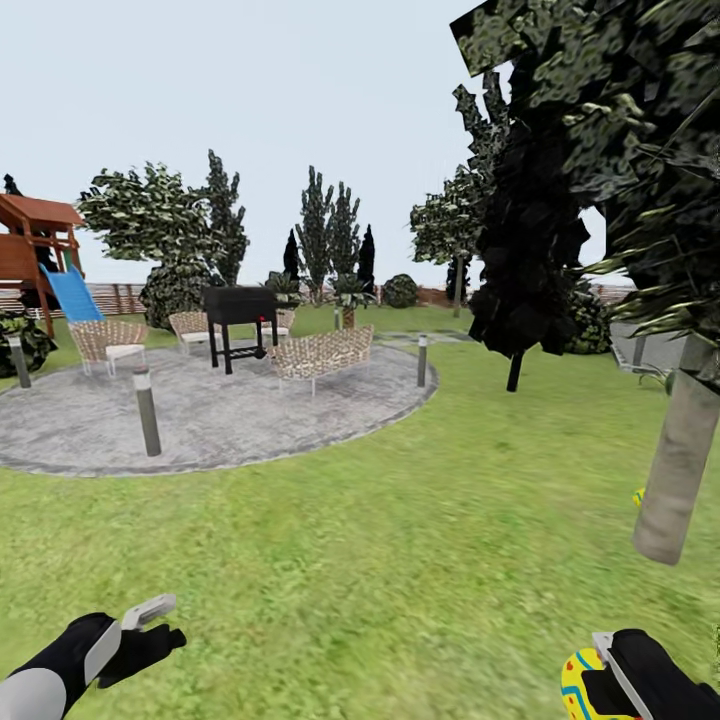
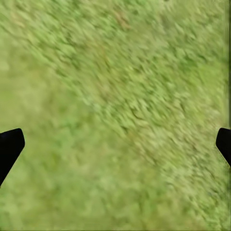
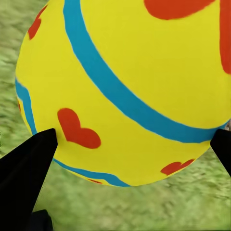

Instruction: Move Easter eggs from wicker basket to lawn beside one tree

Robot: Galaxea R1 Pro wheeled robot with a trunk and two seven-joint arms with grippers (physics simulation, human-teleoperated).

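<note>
While the right hand (image 1: 600, 680) sits low at the head view's right corner, its fingers are clamped on a yellow Easter egg (image 1: 585, 688) banded in blue and marked with red; the right wrist view shows that egg (image 3: 130, 86) close up between the dark fingertips (image 3: 26, 159), red hearts on its shell, with grass behind it; the left hand (image 1: 150, 625) hangs low on the other side over the lawn (image 1: 380, 560), its fingers spread apart and holding nothing; the left wrist view shows both black fingertips (image 2: 9, 144) wide apart over blurred grass; a pale grey-beige tree trunk (image 1: 682, 460) rises at the right, and a second egg (image 1: 638, 497) peeks out just beside it on the grass; farther off lie a grey paved patio (image 1: 200, 410) with wicker chairs, a black grill (image 1: 240, 318) and a play tower (image 1: 40, 255).
</note>
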